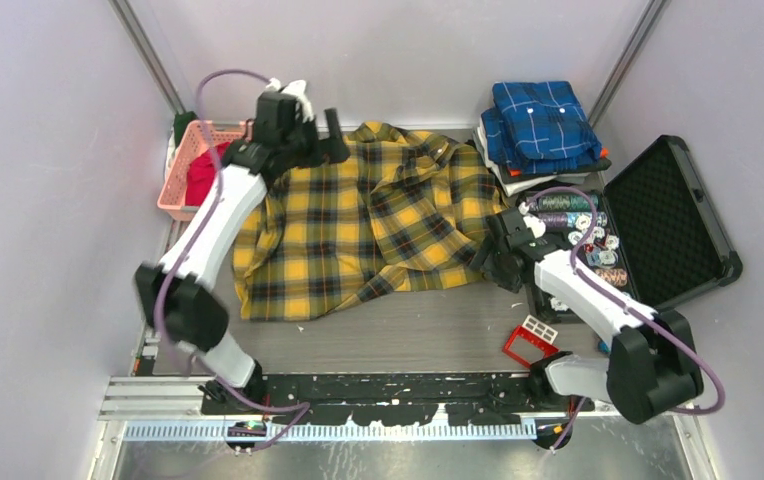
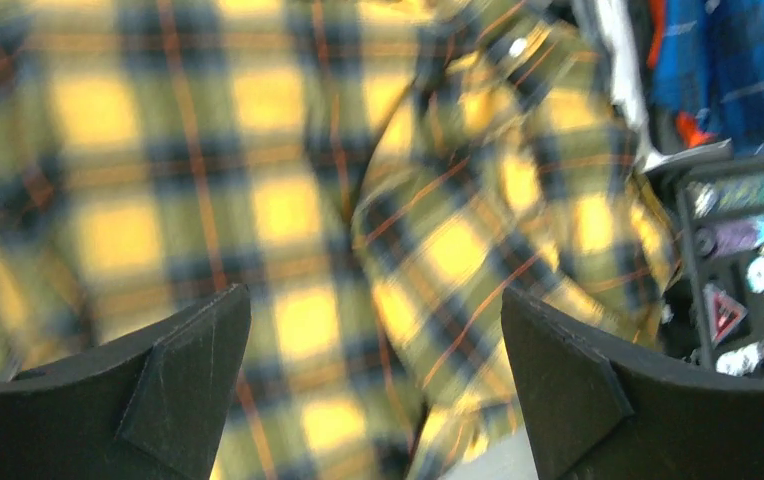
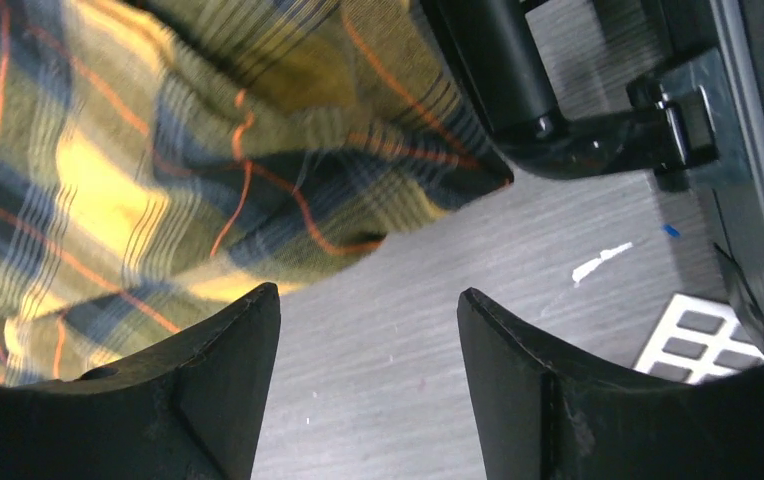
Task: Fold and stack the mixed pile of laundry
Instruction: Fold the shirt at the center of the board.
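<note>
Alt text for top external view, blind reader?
Yellow-and-black plaid shirt lies spread on the table; left gripper open at its far edge, right gripper open at its right edge. Red T-shirt sits in a pink basket, far left.

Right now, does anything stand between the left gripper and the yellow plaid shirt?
Nothing visible does. The left gripper hangs open over the yellow plaid shirt, and its wrist view shows mostly that cloth below the open jaws.

Overhead view, close wrist views, sharing yellow shirt (image 1: 378,230)
</note>
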### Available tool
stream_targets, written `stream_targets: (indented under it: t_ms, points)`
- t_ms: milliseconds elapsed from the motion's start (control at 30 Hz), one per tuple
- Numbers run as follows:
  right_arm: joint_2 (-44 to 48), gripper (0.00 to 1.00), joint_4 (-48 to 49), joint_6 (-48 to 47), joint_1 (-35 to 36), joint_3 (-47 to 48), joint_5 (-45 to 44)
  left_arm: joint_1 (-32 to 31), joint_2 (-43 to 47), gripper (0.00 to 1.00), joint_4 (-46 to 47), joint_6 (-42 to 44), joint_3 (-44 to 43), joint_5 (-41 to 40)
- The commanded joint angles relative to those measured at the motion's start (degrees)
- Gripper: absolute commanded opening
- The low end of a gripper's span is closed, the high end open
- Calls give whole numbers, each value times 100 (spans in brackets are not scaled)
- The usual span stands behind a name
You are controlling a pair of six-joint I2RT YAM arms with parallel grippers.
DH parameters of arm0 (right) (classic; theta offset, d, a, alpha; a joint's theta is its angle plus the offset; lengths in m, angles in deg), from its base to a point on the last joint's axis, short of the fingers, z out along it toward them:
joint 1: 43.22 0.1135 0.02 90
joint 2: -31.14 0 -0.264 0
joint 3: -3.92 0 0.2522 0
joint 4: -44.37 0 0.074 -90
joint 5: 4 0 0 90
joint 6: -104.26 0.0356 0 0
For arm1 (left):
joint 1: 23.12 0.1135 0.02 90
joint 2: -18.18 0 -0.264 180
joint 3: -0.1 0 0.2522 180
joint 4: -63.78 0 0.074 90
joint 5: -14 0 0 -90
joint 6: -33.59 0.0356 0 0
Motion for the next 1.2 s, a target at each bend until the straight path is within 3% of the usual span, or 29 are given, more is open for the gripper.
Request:
stream_targets:
  t_ms: [0, 167, 333, 467, 600, 867, 967, 1067, 1167]
  points:
    - [-500, 69, 1045, 87, -432, -100, 353, 31, 1695, 98, -443, 126, 2045, -1071]
    - [-1099, 65, 1582, -64, -895, -115, 867, 47, 2888, 98, -638, -387, 3759, -1719]
    - [-1466, 50, 1727, -163, -1000, -22, 1092, 94, 3710, 98, -703, -816, 4851, -2247]
    - [-1722, 28, 1843, -225, -1047, 2, 1136, 240, 3919, 100, -987, -836, 5029, -2528]
    - [-1841, 1, 1877, -249, -1163, 13, 1417, 677, 4036, 100, -1043, -1019, 5177, -2150]
    - [-653, 1, 389, -511, -1544, -72, 269, 1219, 4324, 100, -1406, -1380, 5409, -2381]
    - [-97, 1, 1, -540, -1657, -243, 171, 1588, 4528, 97, -1060, -1275, 5738, -2023]
    - [182, 1, -89, -409, -1656, -468, 388, 1635, 4469, 86, -749, -1015, 5849, -1429]
    - [325, 1, -57, -302, -1657, -608, 559, 1586, 4139, 66, -274, -836, 5864, -772]
